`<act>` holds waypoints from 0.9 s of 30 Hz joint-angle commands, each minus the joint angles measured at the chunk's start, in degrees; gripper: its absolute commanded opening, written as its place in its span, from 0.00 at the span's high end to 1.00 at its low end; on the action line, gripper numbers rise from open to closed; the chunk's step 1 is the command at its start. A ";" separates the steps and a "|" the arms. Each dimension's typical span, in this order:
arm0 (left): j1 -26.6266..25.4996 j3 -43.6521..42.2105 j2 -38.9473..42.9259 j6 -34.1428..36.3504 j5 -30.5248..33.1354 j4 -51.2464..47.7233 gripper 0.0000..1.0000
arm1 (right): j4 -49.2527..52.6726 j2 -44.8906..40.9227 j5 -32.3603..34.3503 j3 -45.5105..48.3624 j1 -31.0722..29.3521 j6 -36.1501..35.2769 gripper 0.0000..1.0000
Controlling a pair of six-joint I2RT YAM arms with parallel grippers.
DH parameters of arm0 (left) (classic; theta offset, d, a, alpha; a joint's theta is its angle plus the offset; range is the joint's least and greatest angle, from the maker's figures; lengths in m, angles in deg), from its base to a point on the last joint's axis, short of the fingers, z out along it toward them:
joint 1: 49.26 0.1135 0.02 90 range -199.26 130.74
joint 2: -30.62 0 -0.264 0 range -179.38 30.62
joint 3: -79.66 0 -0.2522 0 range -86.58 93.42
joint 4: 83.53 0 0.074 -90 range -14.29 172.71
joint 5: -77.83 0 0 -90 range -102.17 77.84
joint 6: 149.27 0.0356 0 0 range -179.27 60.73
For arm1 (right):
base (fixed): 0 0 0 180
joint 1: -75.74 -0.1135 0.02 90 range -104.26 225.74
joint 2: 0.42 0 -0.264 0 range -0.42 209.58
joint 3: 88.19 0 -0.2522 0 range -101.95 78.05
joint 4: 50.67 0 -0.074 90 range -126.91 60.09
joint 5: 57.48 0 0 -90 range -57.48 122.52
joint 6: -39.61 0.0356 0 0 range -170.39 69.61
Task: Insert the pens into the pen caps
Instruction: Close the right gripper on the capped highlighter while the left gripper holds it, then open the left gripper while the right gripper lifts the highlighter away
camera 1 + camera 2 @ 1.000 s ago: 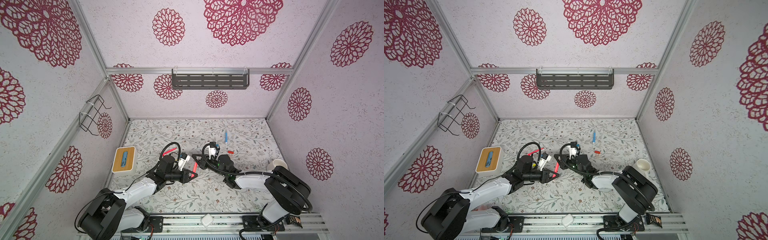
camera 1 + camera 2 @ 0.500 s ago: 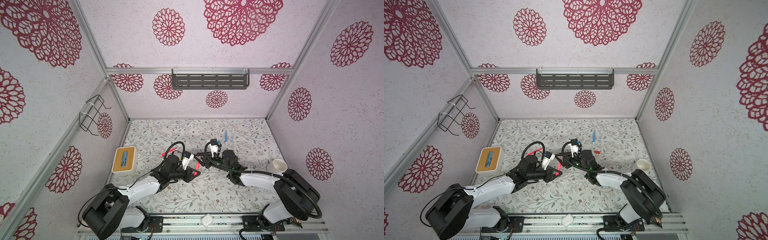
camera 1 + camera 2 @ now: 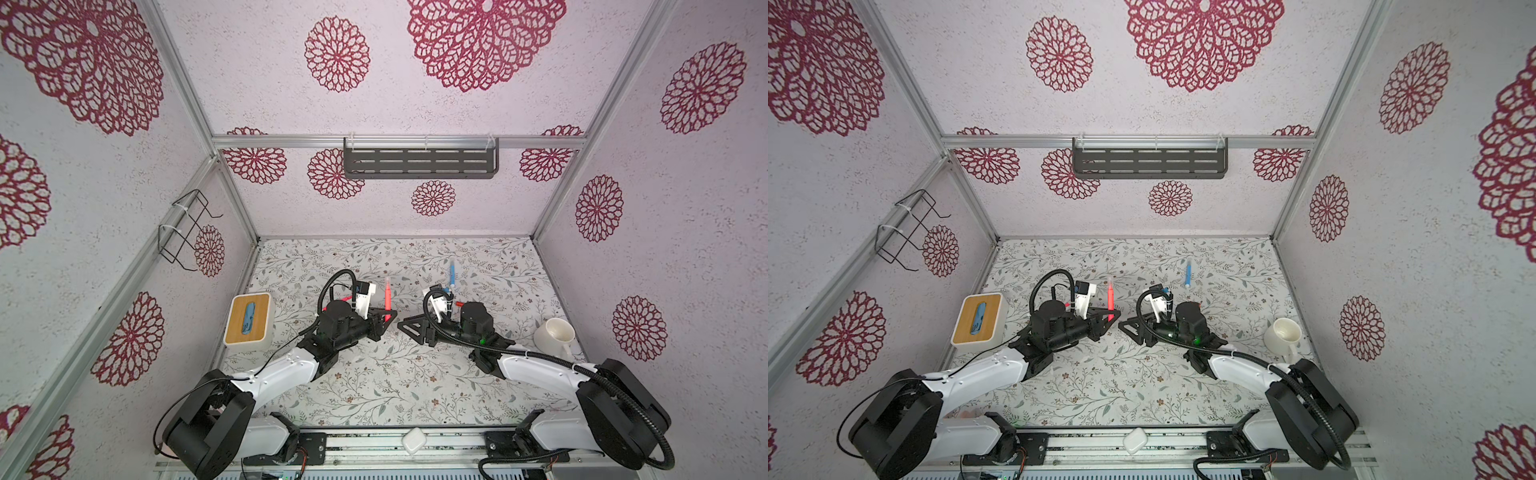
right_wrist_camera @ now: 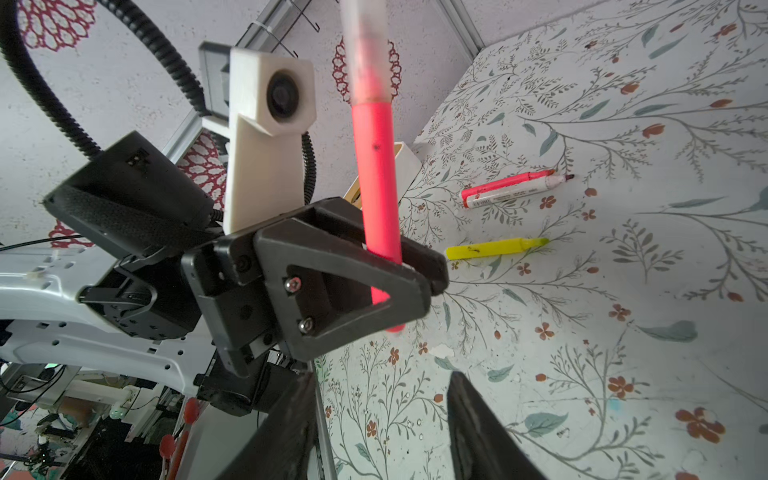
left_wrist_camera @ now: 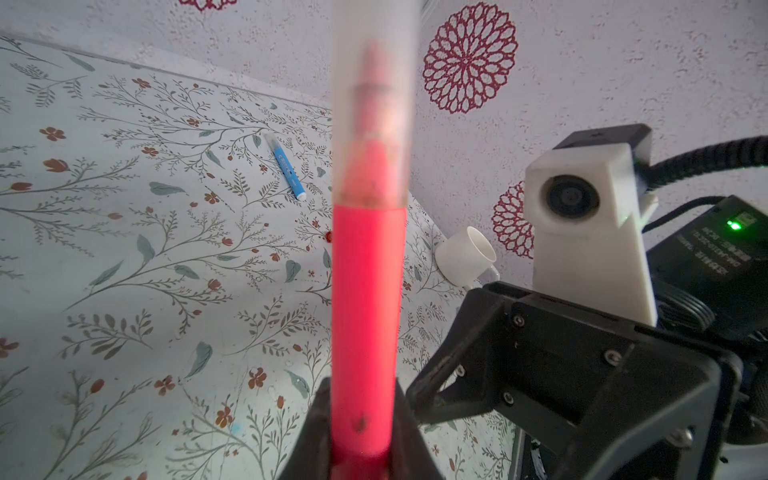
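A pink pen (image 3: 387, 297) (image 3: 1110, 297) stands upright in my left gripper (image 3: 384, 320) (image 3: 1111, 320), which is shut on its lower end. A translucent pen cap (image 5: 374, 104) (image 4: 368, 54) sits over its tip. In the left wrist view the pink pen (image 5: 365, 311) rises from my left gripper (image 5: 361, 436). My right gripper (image 3: 405, 326) (image 4: 382, 424) is open and holds nothing, just right of the pen and apart from it. A blue pen (image 3: 451, 270) (image 5: 289, 172) lies further back. A yellow pen (image 4: 494, 247) and a red-and-white marker (image 4: 511, 189) lie on the mat. A small red cap (image 3: 458, 304) lies by the right wrist.
A white mug (image 3: 555, 334) (image 3: 1283, 334) stands at the right edge of the floral mat. A wooden-topped box (image 3: 248, 318) (image 3: 978, 318) sits at the left edge. A dark shelf (image 3: 419, 162) hangs on the back wall and a wire rack (image 3: 187, 228) on the left wall.
My right gripper has opened and drawn back to the right, away from the pink pen. The left gripper has kept hold of the pen and shifted it up and further back.
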 commanded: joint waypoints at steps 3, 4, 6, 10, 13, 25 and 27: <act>-0.62 0.15 1.11 0.01 0.52 2.38 1.00 | 0.06 -2.59 -1.18 -0.64 0.90 -1.74 0.51; -0.67 0.08 1.25 0.02 0.69 2.36 1.00 | 0.34 -2.73 -1.31 -0.71 1.06 -1.85 0.52; -0.84 -0.13 1.56 0.07 1.10 2.42 1.00 | 0.68 -3.04 -1.39 -0.84 1.42 -2.04 0.53; -1.05 -0.28 1.83 0.08 1.29 2.34 1.00 | 1.22 -3.88 -1.21 -0.84 2.11 -2.16 0.56; -1.32 -0.24 2.01 0.16 1.66 2.11 1.00 | 1.93 -4.74 -0.77 -0.84 2.48 -2.45 0.57; -3.55 0.55 1.57 0.77 3.66 1.22 1.00 | 3.51 -4.85 -0.69 -3.74 3.53 -3.19 0.60; -4.39 0.91 1.43 1.28 4.47 0.38 1.00 | 4.81 -4.34 -0.66 -5.29 3.61 -3.92 0.60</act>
